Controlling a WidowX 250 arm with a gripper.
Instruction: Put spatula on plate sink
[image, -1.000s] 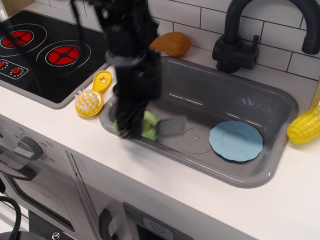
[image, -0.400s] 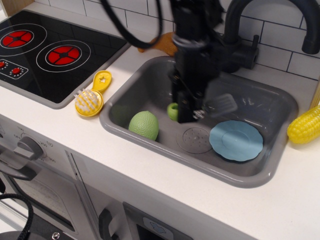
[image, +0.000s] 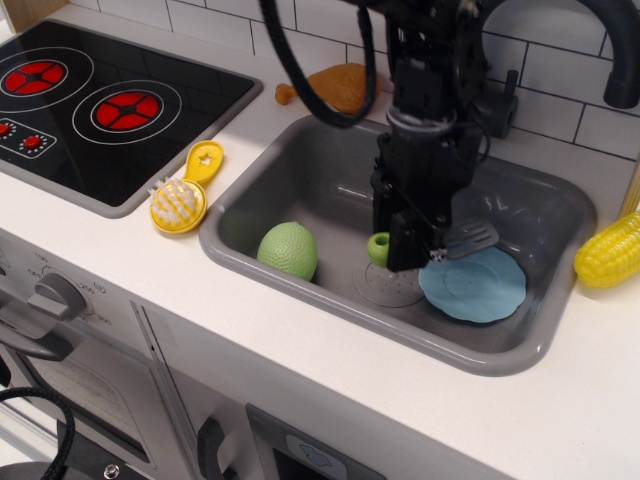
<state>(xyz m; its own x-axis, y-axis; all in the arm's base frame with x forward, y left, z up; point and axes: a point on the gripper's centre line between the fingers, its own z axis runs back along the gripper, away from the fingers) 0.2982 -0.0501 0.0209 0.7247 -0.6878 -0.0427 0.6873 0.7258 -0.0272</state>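
My gripper is down inside the grey sink, shut on the spatula. The spatula's green handle end sticks out to the left of the fingers and its grey slotted blade sticks out to the right, held level. The blade hangs just over the upper left rim of the light-blue plate, which lies flat on the sink floor at the right. The near fingertip is in view at the bottom of the gripper.
A green ball lies in the sink's left corner. A yellow brush lies on the counter left of the sink, beside the stove. A black faucet stands behind the sink. Toy chicken at back; corn at right.
The gripper has carried the spatula from the sink's left end, by the green ball, rightwards to the plate's edge, and has come lower over the drain.
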